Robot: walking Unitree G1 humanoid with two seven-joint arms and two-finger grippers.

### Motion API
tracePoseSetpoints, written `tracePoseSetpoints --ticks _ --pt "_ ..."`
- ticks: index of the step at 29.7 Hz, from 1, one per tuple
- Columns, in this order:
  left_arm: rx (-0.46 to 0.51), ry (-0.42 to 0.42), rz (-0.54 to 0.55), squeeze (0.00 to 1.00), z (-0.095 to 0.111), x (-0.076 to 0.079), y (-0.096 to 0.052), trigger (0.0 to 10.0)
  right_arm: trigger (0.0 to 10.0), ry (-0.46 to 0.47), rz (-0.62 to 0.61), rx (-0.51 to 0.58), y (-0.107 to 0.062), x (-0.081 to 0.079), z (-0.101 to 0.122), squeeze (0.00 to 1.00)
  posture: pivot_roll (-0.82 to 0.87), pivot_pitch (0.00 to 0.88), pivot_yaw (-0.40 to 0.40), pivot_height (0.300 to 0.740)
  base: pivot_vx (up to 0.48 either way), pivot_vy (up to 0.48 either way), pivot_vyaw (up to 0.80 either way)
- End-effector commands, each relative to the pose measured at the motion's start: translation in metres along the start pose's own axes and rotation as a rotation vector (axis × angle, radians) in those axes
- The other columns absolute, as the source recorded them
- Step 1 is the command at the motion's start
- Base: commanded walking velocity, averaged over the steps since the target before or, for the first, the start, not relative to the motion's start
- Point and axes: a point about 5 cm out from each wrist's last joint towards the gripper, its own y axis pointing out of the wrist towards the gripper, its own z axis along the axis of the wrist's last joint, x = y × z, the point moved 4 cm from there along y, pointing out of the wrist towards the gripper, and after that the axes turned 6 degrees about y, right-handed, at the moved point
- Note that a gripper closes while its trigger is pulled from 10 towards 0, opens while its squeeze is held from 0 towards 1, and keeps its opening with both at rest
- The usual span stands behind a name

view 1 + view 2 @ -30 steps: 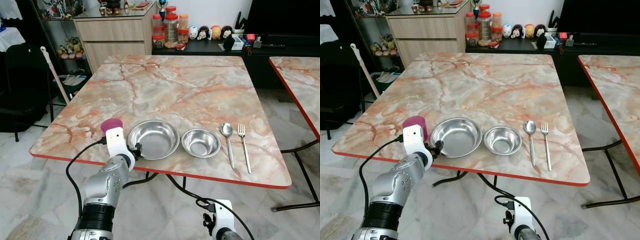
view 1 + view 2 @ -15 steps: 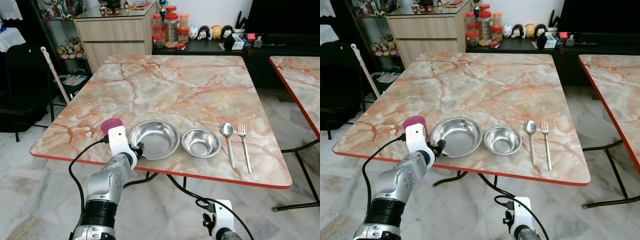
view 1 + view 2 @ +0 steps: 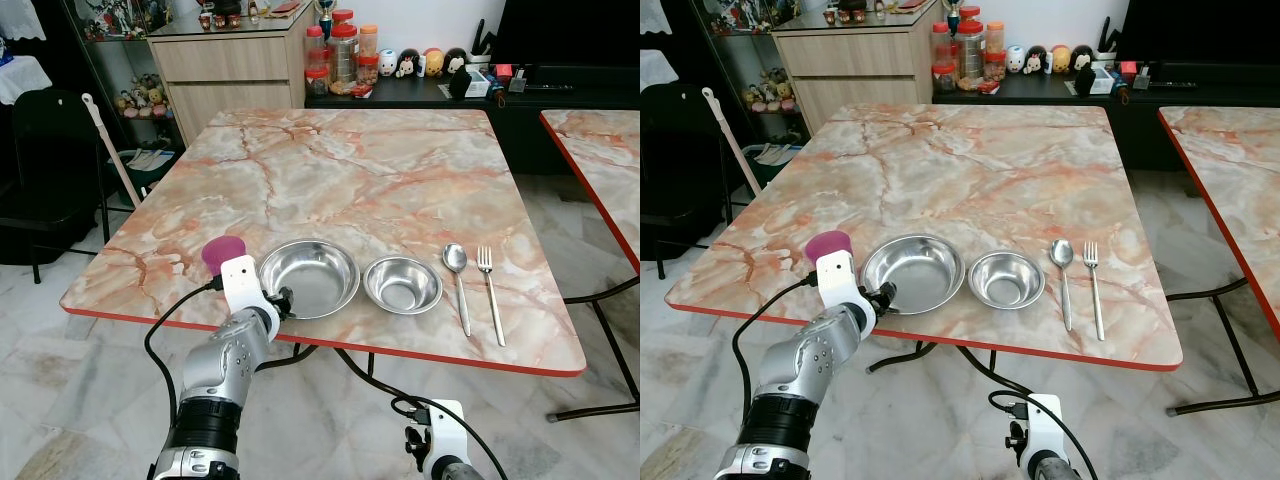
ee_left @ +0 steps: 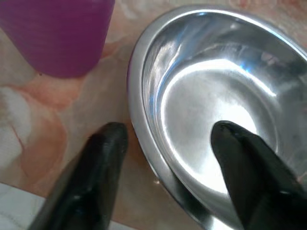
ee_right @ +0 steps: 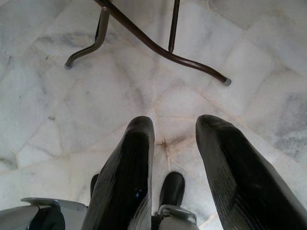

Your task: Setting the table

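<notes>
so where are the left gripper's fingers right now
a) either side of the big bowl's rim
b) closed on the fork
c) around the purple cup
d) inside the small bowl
a: the left wrist view shows the left gripper open, one finger inside the big bowl and one outside on the table, with the purple cup off to the side.

Head views sharp and evenly lit, soft daylight, no motion blur. Glossy pink-veined marble table (image 3: pixel 380 190) shows a mild sheen, with only faint shadows under the dishes. Left wrist view: strong white glare inside the large round steel bowl (image 4: pixel 216 115); black fingers (image 4: pixel 96 177) soft, out of focus. Right wrist view bright, pale marble floor (image 5: pixel 57 110) crisp, fingers (image 5: pixel 127 177) slightly blurred.
</notes>
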Motion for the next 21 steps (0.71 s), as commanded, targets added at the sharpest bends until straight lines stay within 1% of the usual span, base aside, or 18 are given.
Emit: tracePoseSetpoints --ticks 1,9,14,15,16,17,18,19,21 --pt "0.006 -0.015 0.007 0.00 0.004 -0.001 0.002 0.0 10.0 0.016 -0.006 0.005 0.000 0.000 0.001 0.00 0.05 0.000 0.053 0.740 0.000 0.000 0.00" --pt "0.006 -0.017 0.010 0.00 0.004 0.000 0.002 0.0 10.0 0.018 -0.007 0.007 0.000 0.001 0.001 0.00 0.05 0.000 0.051 0.740 0.000 0.000 0.00" --pt "-0.014 -0.008 0.021 0.00 -0.001 -0.003 0.003 0.0 10.0 0.019 -0.005 0.008 0.000 0.000 0.002 0.00 0.05 0.000 0.051 0.740 0.000 0.000 0.00" --pt "-0.022 -0.004 0.023 0.00 -0.002 -0.003 0.003 1.3 10.0 0.020 -0.006 0.008 0.000 0.000 0.002 0.00 0.05 0.000 0.051 0.740 0.000 0.000 0.00" --pt "-0.024 -0.003 0.023 0.00 -0.003 -0.003 0.003 1.3 10.0 0.020 -0.006 0.008 0.000 0.000 0.002 0.00 0.05 0.000 0.051 0.740 0.000 0.000 0.00" --pt "-0.031 0.000 0.020 0.00 -0.004 -0.003 0.003 4.4 10.0 0.021 -0.007 0.007 0.000 0.000 0.002 0.00 0.05 0.000 0.051 0.740 0.000 0.000 0.00" --pt "-0.031 0.000 0.020 0.00 -0.004 -0.003 0.003 4.4 10.0 0.021 -0.007 0.007 0.000 0.000 0.002 0.00 0.05 0.000 0.051 0.740 0.000 0.000 0.00" --pt "-0.038 0.003 0.013 0.00 -0.005 -0.001 0.003 10.0 10.0 0.021 -0.007 0.007 0.000 0.001 0.002 0.00 0.05 0.000 0.052 0.740 0.000 0.000 0.00" --pt "-0.043 0.006 0.006 0.00 -0.006 0.000 0.003 10.0 10.0 0.022 -0.007 0.007 0.000 0.000 0.002 0.00 0.05 0.000 0.053 0.740 0.000 0.000 0.00"
